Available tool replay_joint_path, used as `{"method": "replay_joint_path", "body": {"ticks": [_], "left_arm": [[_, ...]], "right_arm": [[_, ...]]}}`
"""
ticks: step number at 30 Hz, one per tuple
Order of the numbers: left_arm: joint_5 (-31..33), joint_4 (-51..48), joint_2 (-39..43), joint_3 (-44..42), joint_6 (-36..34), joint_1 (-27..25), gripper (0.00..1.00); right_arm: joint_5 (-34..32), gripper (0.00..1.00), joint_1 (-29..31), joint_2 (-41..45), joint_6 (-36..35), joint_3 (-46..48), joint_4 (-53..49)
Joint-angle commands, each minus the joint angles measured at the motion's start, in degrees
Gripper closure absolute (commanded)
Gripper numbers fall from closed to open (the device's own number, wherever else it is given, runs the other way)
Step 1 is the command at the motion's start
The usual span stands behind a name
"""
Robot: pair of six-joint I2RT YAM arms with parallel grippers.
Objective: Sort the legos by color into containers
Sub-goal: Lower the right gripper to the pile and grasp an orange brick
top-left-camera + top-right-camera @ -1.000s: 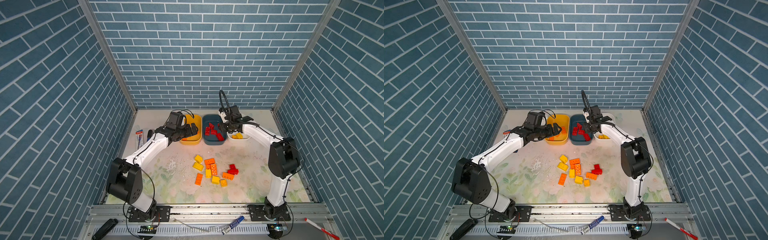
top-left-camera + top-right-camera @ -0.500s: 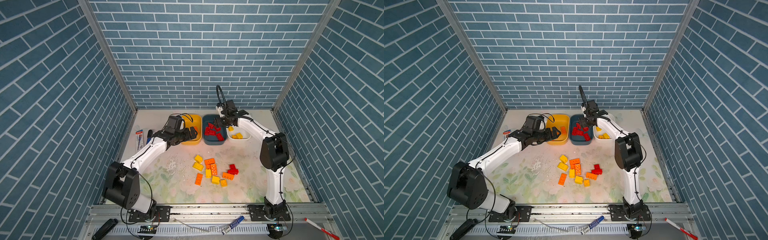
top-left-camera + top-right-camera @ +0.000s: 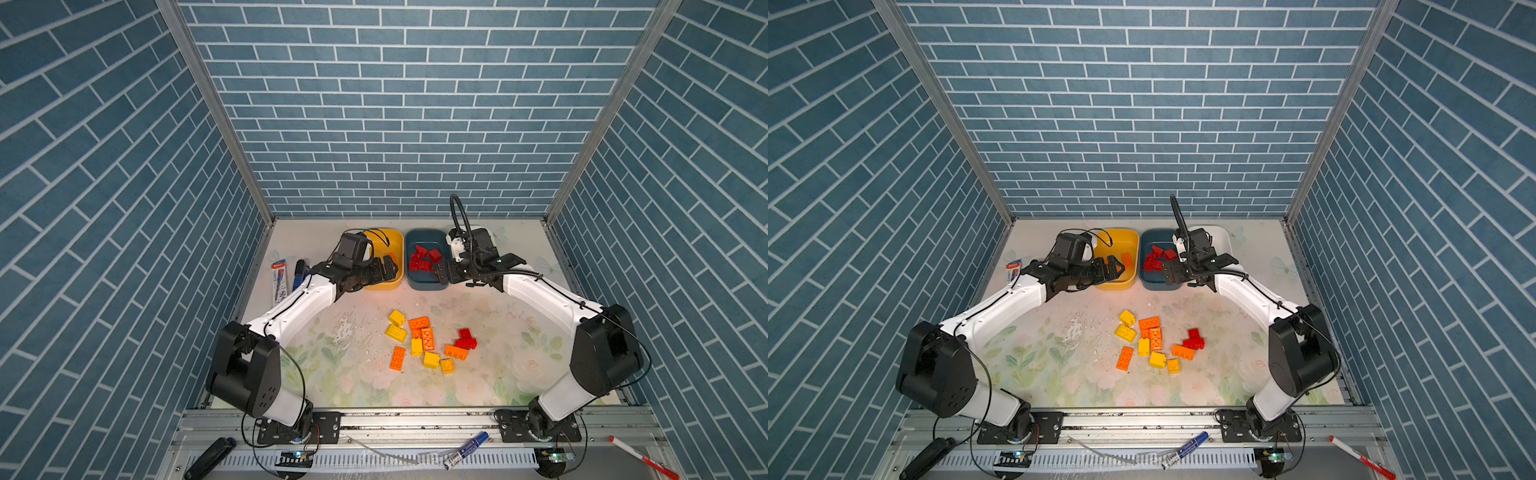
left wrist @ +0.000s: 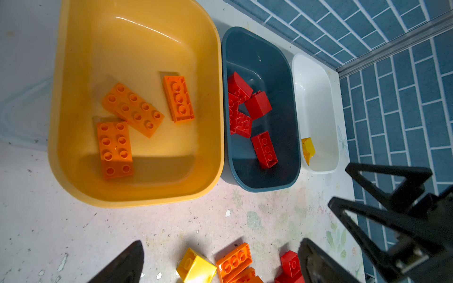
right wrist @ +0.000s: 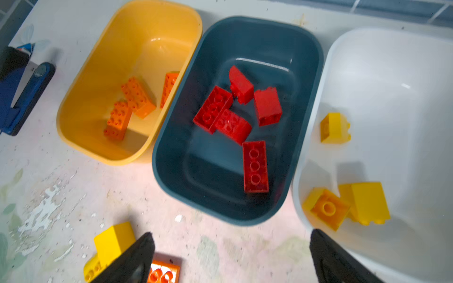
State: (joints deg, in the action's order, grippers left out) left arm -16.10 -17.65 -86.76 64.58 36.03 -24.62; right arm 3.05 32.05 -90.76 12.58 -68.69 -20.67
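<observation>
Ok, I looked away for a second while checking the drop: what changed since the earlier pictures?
The right gripper opened, presumably dropping one of the red bricks into the teal tub, and drew back toward the tub's near rim. The left gripper, open, and the loose pile stayed put.

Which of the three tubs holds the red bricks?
The dark teal tub, the middle one: it holds the red bricks, while the yellow tub has orange bricks and the white tub yellow bricks.
</observation>
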Motion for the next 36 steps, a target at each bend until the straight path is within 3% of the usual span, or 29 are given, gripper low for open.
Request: {"method": "replay_joint_path", "body": {"ticks": [1,6,11,21,36], "left_arm": [[0.80,0.41,-1.32,1.86,-0.35,-0.60,0.01],[0.63,0.94,-2.63,2.53,-0.04,-0.73,0.01],[0.28,1.65,-3.80,2.75,0.48,-1.12,0.01],[0.82,1.17,-4.03,2.75,0.53,-1.22,0.01],[0.93,0.87,-4.51,3.00,0.53,-1.21,0.01]], "right_arm": [[-3.60,0.01,3.04,4.05,5.56,6.20,0.44],[-4.77,0.02,7.58,8.00,14.39,13.82,1.26],[-1.23,0.05,11.49,7.60,19.13,17.85,2.50],[-1.56,0.15,18.19,2.62,18.71,15.27,0.30],[-3.95,0.44,21.99,-5.95,17.95,9.63,-5.91]]}}
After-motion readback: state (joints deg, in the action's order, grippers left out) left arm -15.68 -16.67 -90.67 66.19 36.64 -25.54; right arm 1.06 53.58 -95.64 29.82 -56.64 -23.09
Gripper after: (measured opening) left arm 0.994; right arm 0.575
